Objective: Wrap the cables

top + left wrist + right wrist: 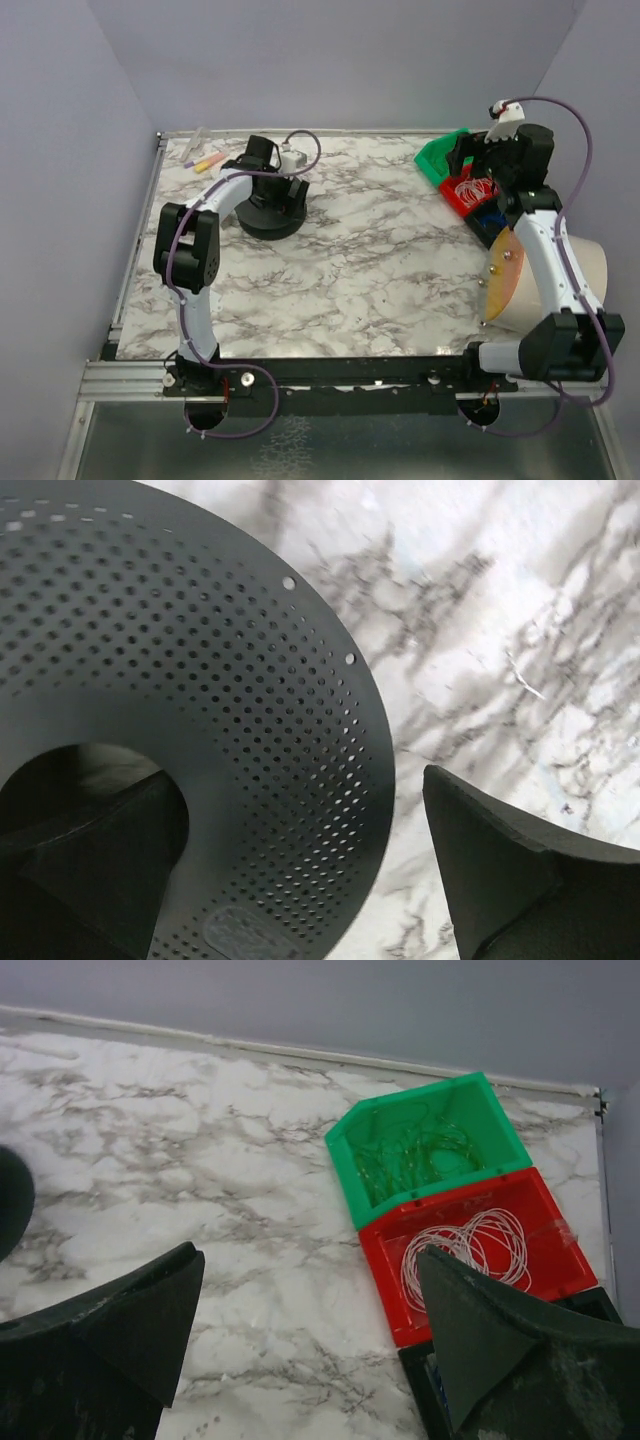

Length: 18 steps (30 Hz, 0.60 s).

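Far left corner of the tabletop [380,270]: a few pens [205,160], well apart from everything else. Next along is one black spool [270,212], and the left pincer [295,780] hangs right over it, spread wide and holding nothing. One finger [90,860] sits over the centre hole, the other [500,870] outside the perforated rim. Bare marble fills the middle. On to the far right, where three bins stand in a row: green bin [440,1190] farthest, red bin [378,1280] touching it, and a third bin [490,215] nearest, mostly hidden. One coil of cables [470,1245] lies in the red bin, and tangled strands [415,1150], too fine to count, lie in the green. The right pincer [310,1255] hovers above, jaws apart and empty, its right finger [500,1340] blocking part of the red bin's near edge. Near right: one orange disc [503,275] against one cream drum [590,265].
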Tool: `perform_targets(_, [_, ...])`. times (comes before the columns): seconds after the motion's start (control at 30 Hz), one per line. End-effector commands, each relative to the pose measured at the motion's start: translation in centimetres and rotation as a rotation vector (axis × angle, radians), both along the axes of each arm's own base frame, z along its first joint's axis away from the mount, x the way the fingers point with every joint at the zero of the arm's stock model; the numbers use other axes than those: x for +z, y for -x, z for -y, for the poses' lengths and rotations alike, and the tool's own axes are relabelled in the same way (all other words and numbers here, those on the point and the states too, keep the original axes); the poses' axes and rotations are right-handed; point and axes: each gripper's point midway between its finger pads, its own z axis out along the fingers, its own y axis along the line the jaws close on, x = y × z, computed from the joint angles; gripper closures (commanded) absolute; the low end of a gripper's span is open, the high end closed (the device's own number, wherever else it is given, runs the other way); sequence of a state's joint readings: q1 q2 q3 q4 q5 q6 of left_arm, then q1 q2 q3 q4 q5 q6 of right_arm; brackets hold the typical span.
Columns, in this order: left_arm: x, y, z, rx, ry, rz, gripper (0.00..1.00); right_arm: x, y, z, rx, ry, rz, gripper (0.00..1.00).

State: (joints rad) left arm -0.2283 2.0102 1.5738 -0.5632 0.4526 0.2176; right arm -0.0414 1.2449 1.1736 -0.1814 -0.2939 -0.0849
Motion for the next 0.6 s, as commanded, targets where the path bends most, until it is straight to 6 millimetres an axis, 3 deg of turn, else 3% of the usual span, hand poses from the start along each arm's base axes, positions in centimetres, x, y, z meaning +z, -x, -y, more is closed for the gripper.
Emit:
perform_targets(0.0, [-0.5, 4.1, 1.5, -0.035, -0.013, -0.082, 0.01, -4.8, -4.5, 4.7, -0.264, 0.035, -0.203, 0.10])
perform_targets(0.13, [2.0, 5.2, 2.8, -0.090, 0.019, -0.049, 0.01, -8.3, -9.7, 5.4, -0.283, 0.069, -0.333, 0.14])
perform_targets(0.33, [3.7, 9.6, 5.0, -0.242, -0.006, -0.032, 0.01, -8.9, -16.1, 7.1, -0.339, 0.125, -0.371, 0.15])
perform_targets(0.47, [4.8, 12.2, 5.5, -0.326, -0.007, -0.019, 0.01, -9.3, -18.3, 5.7, -0.265, 0.126, -0.376, 0.15])
perform_targets(0.57, [6.4, 12.8, 5.5, -0.341, 0.009, 0.017, 0.01, -9.8, -18.8, 4.2, -0.182, 0.234, -0.356, 0.15])
